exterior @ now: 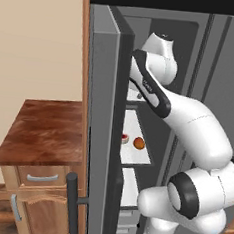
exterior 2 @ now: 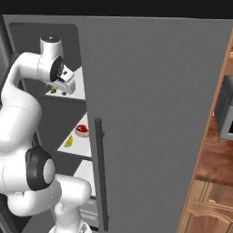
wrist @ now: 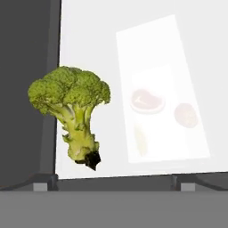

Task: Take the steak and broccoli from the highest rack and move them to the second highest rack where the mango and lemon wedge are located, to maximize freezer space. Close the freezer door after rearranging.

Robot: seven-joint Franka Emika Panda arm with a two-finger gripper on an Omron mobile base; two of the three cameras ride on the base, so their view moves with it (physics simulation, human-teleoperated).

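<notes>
Arm (exterior: 189, 120): reaching up from the base into the open freezer (exterior: 190, 50); wrist bending at the level of the top shelf.
Tool (exterior 2: 65, 85): hanging over the highest rack (exterior 2: 78, 86) in the right base view; fingertips not showing clearly in any view; cannot tell how wide the jaws are standing or whether anything is being held.
Broccoli (wrist: 71, 111): lying on its side on the highest rack (wrist: 133, 44) in the hand view, near the rack's edge beside the dark freezer wall; green head pointing up in that view, pale stalk and dark cut end pointing down; showing as a small green speck (exterior 2: 53, 90) under the wrist in the right base view.
Steak (exterior 2: 82, 130): resting flat on the second highest rack (exterior 2: 79, 145), red side up; showing faintly through the upper shelf (wrist: 147, 101) in the hand view.
Mango (exterior: 139, 143): sitting on the second highest rack (exterior: 135, 156), just beside the steak (exterior: 124, 138); appearing as a dim round shape (wrist: 185, 115) through the top shelf.
Lemon wedge (exterior 2: 68, 142): lying on the same rack, near the steak, toward the front edge.
Freezer door (exterior: 99, 127): standing wide open; edge facing the left base camera, dark bar handle (exterior: 72, 205) at its lower part.
Wooden cabinet (exterior: 45, 133): standing beside the open door, brown top.
</notes>
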